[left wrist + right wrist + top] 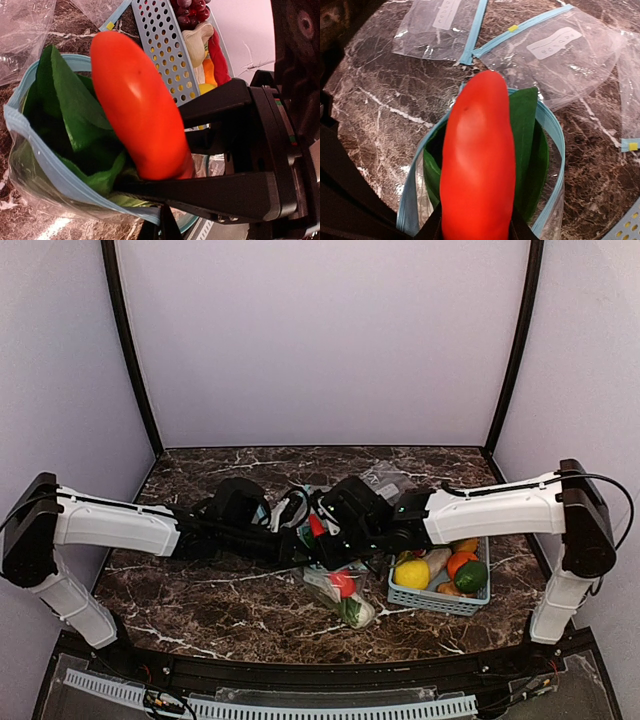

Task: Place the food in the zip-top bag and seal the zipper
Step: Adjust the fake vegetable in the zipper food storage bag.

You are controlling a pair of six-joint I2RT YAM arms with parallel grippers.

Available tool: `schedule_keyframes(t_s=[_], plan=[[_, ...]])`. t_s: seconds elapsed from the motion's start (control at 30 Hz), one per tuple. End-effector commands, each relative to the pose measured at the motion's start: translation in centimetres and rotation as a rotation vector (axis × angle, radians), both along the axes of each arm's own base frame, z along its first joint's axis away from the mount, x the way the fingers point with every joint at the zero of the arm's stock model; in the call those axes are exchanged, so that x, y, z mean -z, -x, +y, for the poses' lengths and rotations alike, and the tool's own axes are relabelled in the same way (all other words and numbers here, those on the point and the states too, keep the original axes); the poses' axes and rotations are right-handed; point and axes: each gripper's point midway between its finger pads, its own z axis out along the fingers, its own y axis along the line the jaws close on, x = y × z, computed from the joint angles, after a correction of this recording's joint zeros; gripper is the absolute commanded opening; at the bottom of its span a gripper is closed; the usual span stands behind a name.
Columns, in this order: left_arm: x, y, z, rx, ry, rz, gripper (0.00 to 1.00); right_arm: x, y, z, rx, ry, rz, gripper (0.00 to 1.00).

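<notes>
Dark marbled tabletop (200,600) underneath; the right fingers (215,102) grasp the red-orange vegetable (477,160), its end inside the open mouth of the zip-top bag (30,185), against green leaves (70,105) already inside, while the left fingers (161,227), clenched, pinch the blue zipper (555,135) rim.

Shows left arm (115,525) and right arm (490,512) meeting over zip-top bag (345,602), red-orange vegetable (316,525) between, fruit basket (435,600) beside.

A light-blue perforated basket (432,600) is sitting on the dark marble table (200,590), holding a lemon (411,573), an orange (460,562), a lime (471,576) and purple grapes (192,11). A small clear bag (437,25) is lying flat beside a second clear bag (560,47).
</notes>
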Motion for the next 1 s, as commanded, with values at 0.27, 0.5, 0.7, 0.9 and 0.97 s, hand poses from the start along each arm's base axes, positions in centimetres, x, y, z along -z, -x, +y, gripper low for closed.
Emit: schedule_keyframes(t_s=[0.27,0.5,0.7,0.9,0.97], plan=[[-2.4,-1.5,0.4,0.021,0.003,-0.131,0.01,-1.4,5.6,-0.4,-0.261,-0.159,0.173,0.13],[-5.5,-1.8,-0.6,0.061,0.105,-0.192,0.01,-1.4,6.9,-0.8,-0.313,-0.165,0.219,0.11],[-5.1,-2.7,0.2,0.033,0.078,-0.202,0.01,-0.9,8.4,-1.1,-0.377,-0.169,0.257,0.17],[-5.5,-1.4,-0.4,0.117,0.123,-0.186,0.01,-2.3,7.5,-1.8,-0.311,-0.176,0.219,0.38],[-5.5,-0.9,-0.5,0.148,0.129,-0.185,0.01,-3.2,7.1,-1.9,-0.275,-0.190,0.205,0.53]])
